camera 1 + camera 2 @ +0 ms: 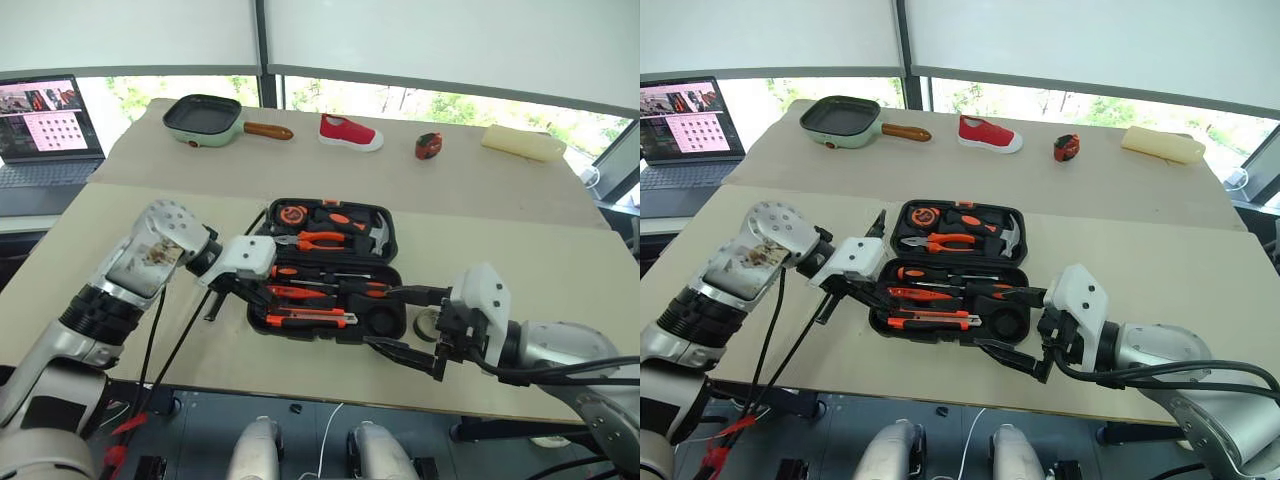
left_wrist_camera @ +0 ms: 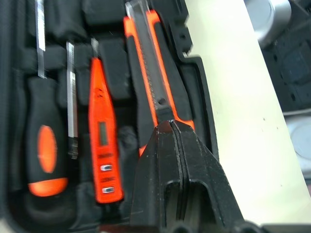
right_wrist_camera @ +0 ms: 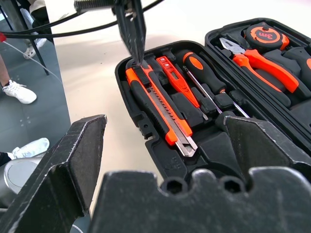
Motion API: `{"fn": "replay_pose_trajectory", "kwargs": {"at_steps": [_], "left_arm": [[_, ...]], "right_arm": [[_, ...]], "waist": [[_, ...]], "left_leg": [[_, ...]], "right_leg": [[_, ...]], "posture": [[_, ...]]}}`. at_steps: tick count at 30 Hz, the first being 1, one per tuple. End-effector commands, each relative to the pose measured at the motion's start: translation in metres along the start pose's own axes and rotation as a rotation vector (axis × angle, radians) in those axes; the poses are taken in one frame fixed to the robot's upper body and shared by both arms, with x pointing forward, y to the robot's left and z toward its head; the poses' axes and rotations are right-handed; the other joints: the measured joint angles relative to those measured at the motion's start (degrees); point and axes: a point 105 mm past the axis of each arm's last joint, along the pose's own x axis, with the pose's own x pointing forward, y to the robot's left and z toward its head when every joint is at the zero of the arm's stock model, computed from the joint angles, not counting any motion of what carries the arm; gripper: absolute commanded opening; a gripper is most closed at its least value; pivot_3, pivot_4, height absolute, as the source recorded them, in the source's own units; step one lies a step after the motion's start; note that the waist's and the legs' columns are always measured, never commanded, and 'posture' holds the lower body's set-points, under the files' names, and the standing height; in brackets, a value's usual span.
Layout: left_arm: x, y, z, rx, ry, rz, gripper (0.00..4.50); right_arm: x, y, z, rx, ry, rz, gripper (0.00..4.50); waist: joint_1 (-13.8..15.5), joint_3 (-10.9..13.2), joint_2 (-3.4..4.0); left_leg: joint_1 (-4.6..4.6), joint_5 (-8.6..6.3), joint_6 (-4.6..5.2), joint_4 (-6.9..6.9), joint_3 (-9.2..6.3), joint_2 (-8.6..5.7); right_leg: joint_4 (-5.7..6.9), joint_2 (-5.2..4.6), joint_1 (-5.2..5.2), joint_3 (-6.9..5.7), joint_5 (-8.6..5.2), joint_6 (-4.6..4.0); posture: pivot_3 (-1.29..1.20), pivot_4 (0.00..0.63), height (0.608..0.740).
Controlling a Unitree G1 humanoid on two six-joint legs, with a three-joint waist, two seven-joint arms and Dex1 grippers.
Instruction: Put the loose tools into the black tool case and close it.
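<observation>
Case (image 1: 385, 243): lying open on the table (image 1: 520, 250), lid back. Knife (image 3: 160, 109), tester (image 2: 102, 141) and screwdrivers (image 3: 204, 73) sitting in its slots. Tape roll (image 1: 428, 326): resting on the table just beside the case. Left gripper (image 3: 136, 43): fingers pressed together, empty, tips sitting at the knife's handle end. Right gripper (image 1: 405, 322): fingers standing wide apart, empty, hovering by the case's near corner.
</observation>
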Motion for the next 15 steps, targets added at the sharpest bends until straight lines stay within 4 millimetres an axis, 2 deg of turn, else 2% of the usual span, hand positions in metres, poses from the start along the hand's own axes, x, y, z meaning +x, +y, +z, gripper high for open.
{"fn": "replay_pose_trajectory", "kwargs": {"at_steps": [1, 7, 15], "left_arm": [[0.005, -0.001, 0.003, 0.056, 0.036, -0.002, 0.04], [0.018, -0.004, -0.007, 0.065, 0.081, -0.018, 0.04], [0.022, -0.01, -0.02, 0.037, 0.084, -0.019, 0.04]], "right_arm": [[0.0, 0.0, 0.008, -0.034, -0.028, -0.007, 4.5], [0.001, 0.001, 0.008, -0.029, -0.031, -0.007, 4.5], [0.001, 0.001, 0.009, -0.024, -0.035, -0.008, 4.5]], "waist": [[0.0, 0.0, 0.0], [0.1, 0.0, 0.0], [0.1, 0.0, 0.02]], "left_leg": [[0.0, 0.0, 0.0, 0.0, 0.0, 0.0], [0.01, 0.0, 0.0, 0.01, 0.0, 0.0], [0.04, 0.0, 0.0, 0.01, -0.01, 0.0]], "right_leg": [[0.0, 0.0, 0.0, 0.0, 0.0, 0.0], [0.0, 0.0, 0.02, 0.0, 0.0, 0.0], [0.02, 0.0, 0.04, 0.0, 0.0, 0.0]], "posture": [[0.0, 0.15, 0.74], [0.0, 0.15, 0.74], [0.0, 0.15, 0.74]]}}
